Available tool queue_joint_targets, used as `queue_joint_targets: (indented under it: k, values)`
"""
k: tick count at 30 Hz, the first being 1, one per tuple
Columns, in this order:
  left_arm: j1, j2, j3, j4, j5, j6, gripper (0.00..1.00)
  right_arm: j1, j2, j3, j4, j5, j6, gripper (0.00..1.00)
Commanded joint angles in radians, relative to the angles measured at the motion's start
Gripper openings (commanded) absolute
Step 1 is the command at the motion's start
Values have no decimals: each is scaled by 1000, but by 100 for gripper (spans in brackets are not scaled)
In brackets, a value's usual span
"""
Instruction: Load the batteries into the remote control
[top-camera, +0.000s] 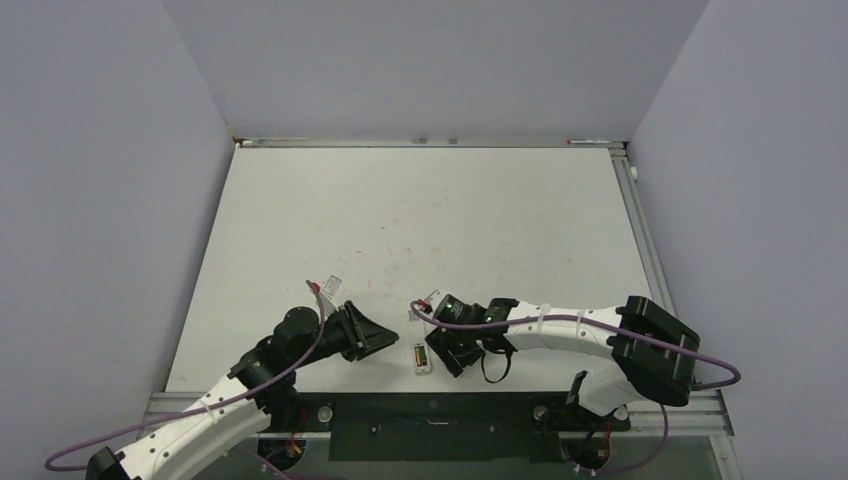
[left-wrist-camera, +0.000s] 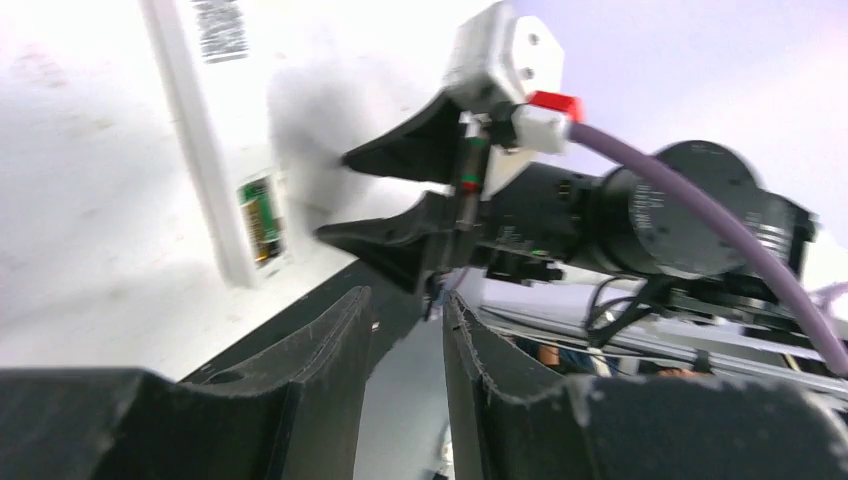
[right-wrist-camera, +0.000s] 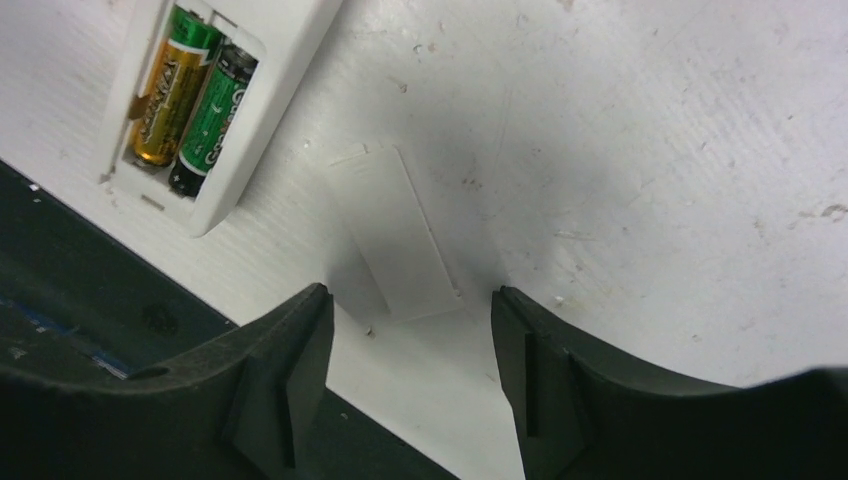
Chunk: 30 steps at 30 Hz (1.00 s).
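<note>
The white remote control (right-wrist-camera: 268, 95) lies recess-up at the table's front edge, seen small in the top view (top-camera: 422, 357). Both batteries sit side by side in its recess, the gold one (right-wrist-camera: 165, 95) and the dark green-labelled one (right-wrist-camera: 210, 120). A flat white cover (right-wrist-camera: 405, 235) lies on the table beside the remote. My right gripper (right-wrist-camera: 408, 300) hovers open over this cover, with nothing between its fingers. My left gripper (left-wrist-camera: 405, 310) stands left of the remote (left-wrist-camera: 215, 150), its jaws a narrow gap apart and holding nothing. From the top, both grippers flank the remote, left (top-camera: 385, 343) and right (top-camera: 442, 352).
The black front rail (top-camera: 430, 405) runs just below the remote, also dark at the lower left of the right wrist view (right-wrist-camera: 80, 300). Grey walls enclose the white table (top-camera: 430, 220) on three sides. The right arm's wrist and purple cable (left-wrist-camera: 660, 200) fill the left wrist view.
</note>
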Motion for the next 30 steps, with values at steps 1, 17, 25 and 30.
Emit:
queue_joint_targets:
  k: [1, 17, 25, 30]
  values:
    - [55, -35, 60, -297, 72, 101, 29, 16, 44, 42, 29, 12, -28, 58]
    - [77, 47, 56, -218, 118, 134, 29, 77, 95, 53, -30, 120, 45, 38]
    - [90, 57, 34, -176, 135, 118, 29, 114, 90, 56, -61, 176, 96, 29]
    - [96, 59, 20, -151, 143, 100, 29, 136, 85, 70, -85, 210, 134, 21]
